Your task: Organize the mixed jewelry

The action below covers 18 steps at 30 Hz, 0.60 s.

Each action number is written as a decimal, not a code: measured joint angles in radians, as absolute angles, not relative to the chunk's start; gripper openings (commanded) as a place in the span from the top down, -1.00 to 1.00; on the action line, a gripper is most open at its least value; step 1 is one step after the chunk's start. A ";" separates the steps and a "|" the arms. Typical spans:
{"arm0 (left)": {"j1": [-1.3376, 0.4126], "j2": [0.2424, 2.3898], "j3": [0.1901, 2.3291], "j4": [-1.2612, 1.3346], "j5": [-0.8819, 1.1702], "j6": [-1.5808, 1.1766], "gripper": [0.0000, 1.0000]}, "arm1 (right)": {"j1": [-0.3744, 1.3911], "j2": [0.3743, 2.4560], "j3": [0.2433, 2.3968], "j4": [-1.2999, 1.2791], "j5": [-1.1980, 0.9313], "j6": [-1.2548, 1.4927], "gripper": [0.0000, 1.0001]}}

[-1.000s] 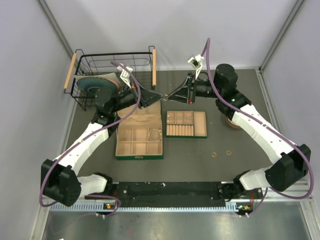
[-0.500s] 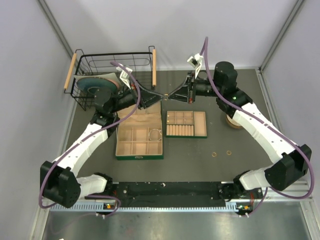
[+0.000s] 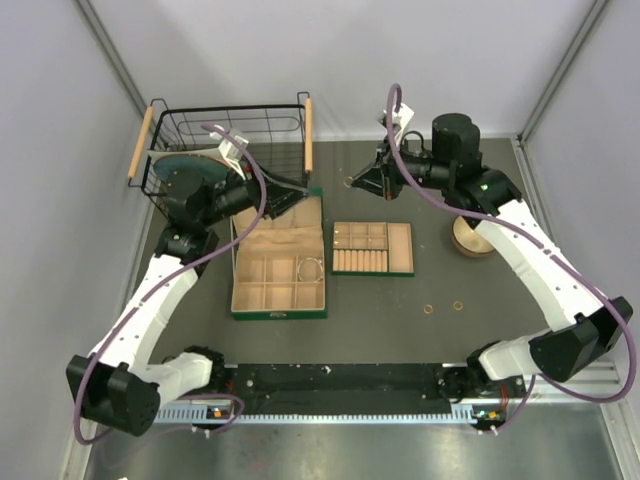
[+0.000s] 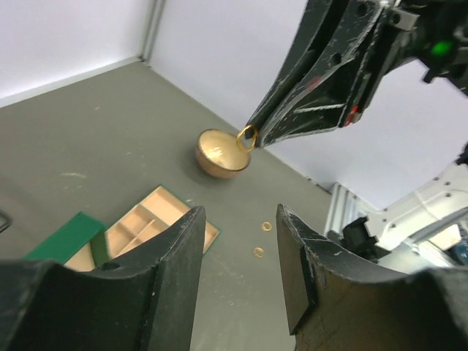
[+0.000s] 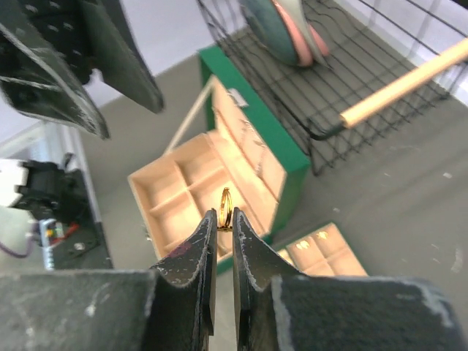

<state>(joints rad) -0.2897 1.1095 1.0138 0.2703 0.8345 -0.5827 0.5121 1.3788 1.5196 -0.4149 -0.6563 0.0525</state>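
My right gripper (image 3: 352, 183) is shut on a small gold ring (image 5: 226, 207) and holds it in the air behind the open green box (image 3: 278, 312). The ring also shows in the left wrist view (image 4: 247, 137), pinched at the right fingertips. My left gripper (image 3: 292, 196) is open and empty above the box's raised lid, apart from the right one; it also shows in its own view (image 4: 240, 213). Two more gold rings (image 3: 428, 309) (image 3: 457, 305) lie on the table right of the box. A thin silver bracelet (image 3: 311, 268) lies in a box compartment.
A beige compartment tray (image 3: 372, 262) lies right of the box, with small rings in its back cells. A round tan bowl (image 3: 472, 240) stands at the right under the right arm. A black wire basket (image 3: 230, 125) with wooden handles stands at the back left, holding a plate.
The two grippers met tip to tip over the box's back edge with the ring between them. They have parted: the left drew back left and is open, the right keeps the ring.
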 measured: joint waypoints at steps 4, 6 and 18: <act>-0.245 1.080 1.034 0.121 0.806 -0.450 -0.01 | 0.512 1.388 1.539 -0.501 -0.548 -0.063 1.00; -0.221 1.062 1.037 0.056 0.791 -0.391 -0.01 | 0.512 1.402 1.540 -0.534 -0.494 -0.124 1.00; -0.154 0.967 1.126 -0.267 0.680 -0.165 -0.03 | 0.512 1.555 1.496 -0.617 -0.257 -0.477 1.00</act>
<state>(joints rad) -0.1539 0.9668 1.1259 -0.2668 0.6800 -0.1650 0.5117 1.5547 1.4963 -0.6170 -0.2565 -0.4767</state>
